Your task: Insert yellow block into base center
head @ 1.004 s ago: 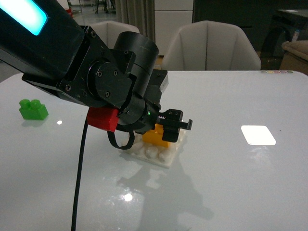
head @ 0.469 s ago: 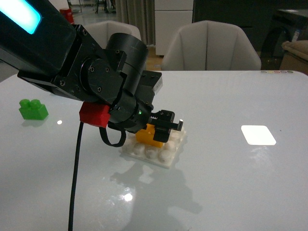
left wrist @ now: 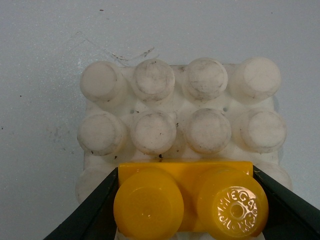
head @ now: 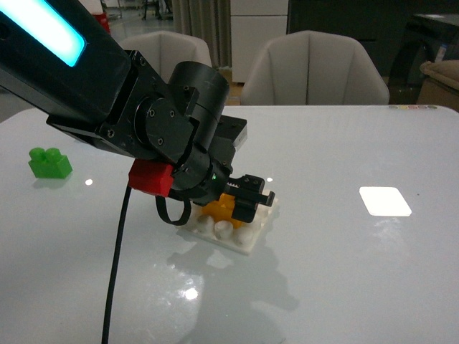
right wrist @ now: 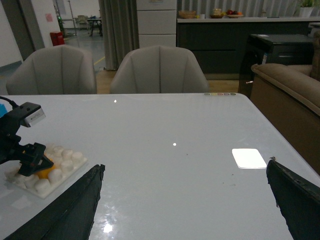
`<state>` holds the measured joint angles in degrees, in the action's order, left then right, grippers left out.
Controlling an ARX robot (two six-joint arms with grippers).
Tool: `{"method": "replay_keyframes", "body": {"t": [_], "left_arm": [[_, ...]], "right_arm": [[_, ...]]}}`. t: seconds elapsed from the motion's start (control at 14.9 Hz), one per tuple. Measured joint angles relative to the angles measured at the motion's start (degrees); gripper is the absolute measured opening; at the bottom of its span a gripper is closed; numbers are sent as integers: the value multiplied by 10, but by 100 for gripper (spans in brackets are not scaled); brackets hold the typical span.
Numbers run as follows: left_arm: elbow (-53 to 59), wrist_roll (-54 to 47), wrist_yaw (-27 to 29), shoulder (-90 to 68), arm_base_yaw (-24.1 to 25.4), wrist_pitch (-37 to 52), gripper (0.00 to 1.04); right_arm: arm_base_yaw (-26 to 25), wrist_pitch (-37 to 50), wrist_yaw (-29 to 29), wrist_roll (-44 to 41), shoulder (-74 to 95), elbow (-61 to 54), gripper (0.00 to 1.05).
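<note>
Glossy white table (head: 344, 272) fills the lower two thirds of the front view; padded grey chairs (head: 315, 68) behind it along the top.

Big black left arm (head: 107, 93) comes in from upper left, with a red block-shaped part (head: 152, 178) under the wrist; left gripper (head: 233, 204) at frame centre, jaws clamped on the short ends of the block.

Right gripper (right wrist: 185, 165) only in its own wrist view, dark fingers at the lower corners, spread wide, holding nothing, well apart from the work.

Flat square white plastic base with round studs (left wrist: 100, 170) lies on the table at front-view centre.

Small yellow-orange plastic two-stud block (left wrist: 185, 200) sits at the bottom middle of the left wrist view, over the base's middle columns, just beside the second stud row.

Small green two-stud brick (head: 49, 163) at far left, untouched.

Handling, my guess: the block is light, rigid and smooth-sided; the end-face grip looks right; a hard press-fit needs a square push down; the base is light and may skate or tip on the slick top.

Hidden: the block's underside and the studs beneath it, so I can't tell whether it is seated or tilted; the base's near rows are cut off in the wrist view; the far finger is masked by the arm in the front view.
</note>
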<state>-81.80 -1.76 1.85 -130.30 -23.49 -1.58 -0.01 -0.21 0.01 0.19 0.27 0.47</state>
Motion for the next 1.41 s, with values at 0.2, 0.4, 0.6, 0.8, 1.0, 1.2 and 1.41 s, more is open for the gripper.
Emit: {"method": "replay_keyframes", "body": {"t": [0.2, 0.4, 0.6, 0.8, 1.0, 1.2, 1.41], "left_arm": [[-8, 0, -3, -1, 0, 3, 99], [-10, 3, -17, 47, 0, -4, 98], [30, 12, -32, 153, -7, 33, 98], [207, 10, 121, 258, -12, 319, 82], [318, 13, 165, 336, 12, 430, 69], [398, 14, 158, 414, 51, 476, 58], [489, 16, 134, 537, 104, 432, 44]], "right_arm": [[0, 0, 0, 0, 0, 0, 98], [0, 0, 0, 0, 0, 0, 98], [0, 0, 0, 0, 0, 0, 98], [0, 0, 0, 0, 0, 0, 98], [0, 0, 0, 0, 0, 0, 98], [0, 0, 0, 0, 0, 0, 98], [0, 0, 0, 0, 0, 0, 98]]}}
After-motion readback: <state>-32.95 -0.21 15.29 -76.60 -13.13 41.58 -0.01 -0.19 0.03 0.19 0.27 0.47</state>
